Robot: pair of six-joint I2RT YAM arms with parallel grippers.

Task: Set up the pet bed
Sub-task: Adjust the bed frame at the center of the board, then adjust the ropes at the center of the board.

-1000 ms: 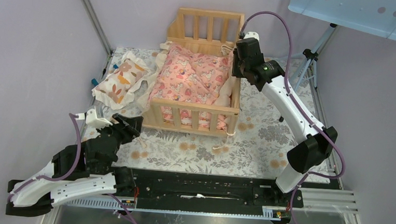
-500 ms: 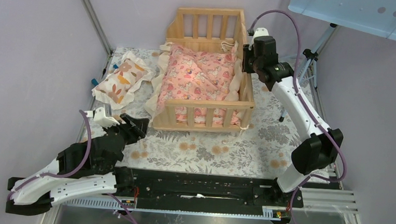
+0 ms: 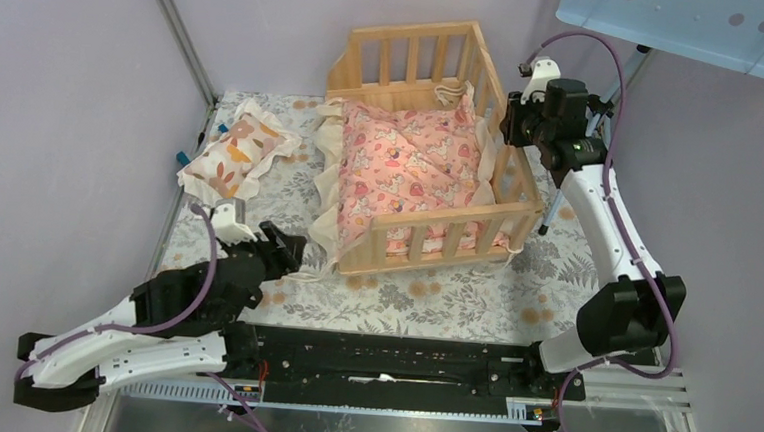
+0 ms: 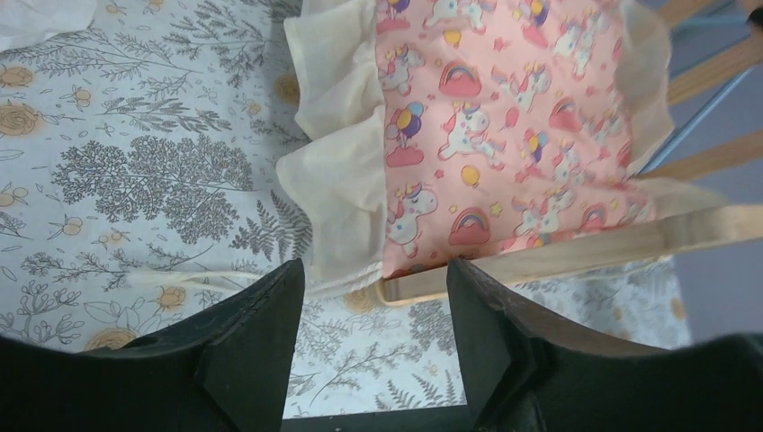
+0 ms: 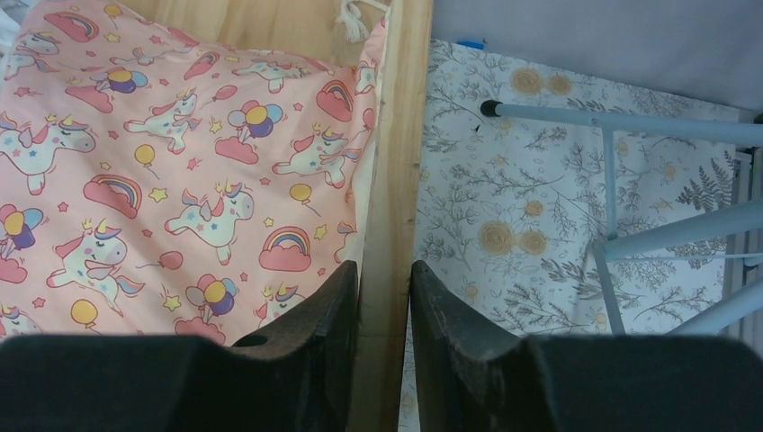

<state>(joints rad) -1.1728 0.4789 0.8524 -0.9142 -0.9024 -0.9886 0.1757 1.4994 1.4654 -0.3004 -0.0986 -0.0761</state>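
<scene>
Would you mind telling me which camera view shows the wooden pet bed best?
The top external view: the whole pet bed shows, rails and all. The left wrist view catches only one wooden edge by the cushion and a few slats; the right wrist view only the side rail that the right gripper clamps.

Plank btm of pet bed [image 3: 458,220] hid under cushion [image 3: 411,163] in all views.
</scene>
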